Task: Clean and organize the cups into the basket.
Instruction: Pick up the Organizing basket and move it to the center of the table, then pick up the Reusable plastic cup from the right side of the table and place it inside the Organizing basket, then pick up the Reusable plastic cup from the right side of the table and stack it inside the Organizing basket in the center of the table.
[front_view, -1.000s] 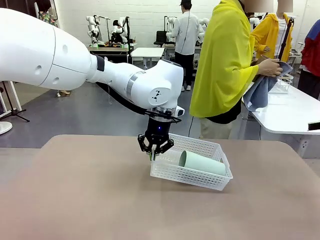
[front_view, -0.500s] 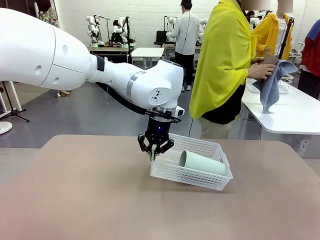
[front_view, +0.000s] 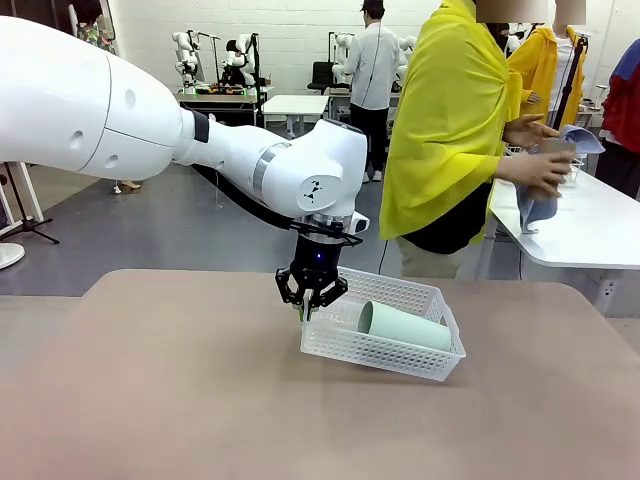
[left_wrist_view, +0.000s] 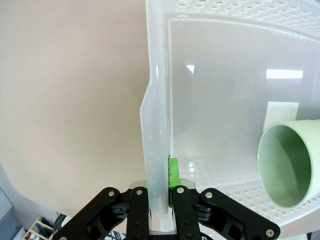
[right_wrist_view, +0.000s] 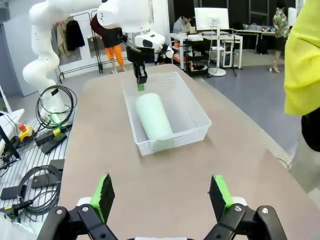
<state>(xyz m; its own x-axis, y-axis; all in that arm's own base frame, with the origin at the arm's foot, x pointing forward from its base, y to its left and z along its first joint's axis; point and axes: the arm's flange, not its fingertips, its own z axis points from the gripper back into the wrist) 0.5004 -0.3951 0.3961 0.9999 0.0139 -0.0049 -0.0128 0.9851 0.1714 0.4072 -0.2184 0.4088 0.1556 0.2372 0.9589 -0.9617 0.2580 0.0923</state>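
Here, the pale mint-green cup (front_view: 405, 326) is seen lying on its side inside the white lattice basket (front_view: 385, 358). Its long axis is run along the basket's length and its open mouth is turned toward the left hand (front_view: 306, 312). The basket's short end wall is pinched between that hand's closed fingers, one green pad inside the rim and the other outside. The basket is thus held by the left arm alone, and its gripped end appears to be raised a little off the bench (front_view: 170, 400). The right hand (right_wrist_view: 162, 192) is seen spread wide and empty above the bench, well apart from the basket, with the cup's closed base pointed its way. Beyond the bench's far edge, what looks like a brown cup (front_view: 556, 150) is held against a blue-grey cloth (front_view: 535, 208) by a person (front_view: 450, 120) in a yellow garment, who is turned toward a neighbouring white table (front_view: 590, 225). That cup lies toward the robot's right, so the free right hand is judged the nearer one for receiving it. The basket would then need only to be steadied from the left.
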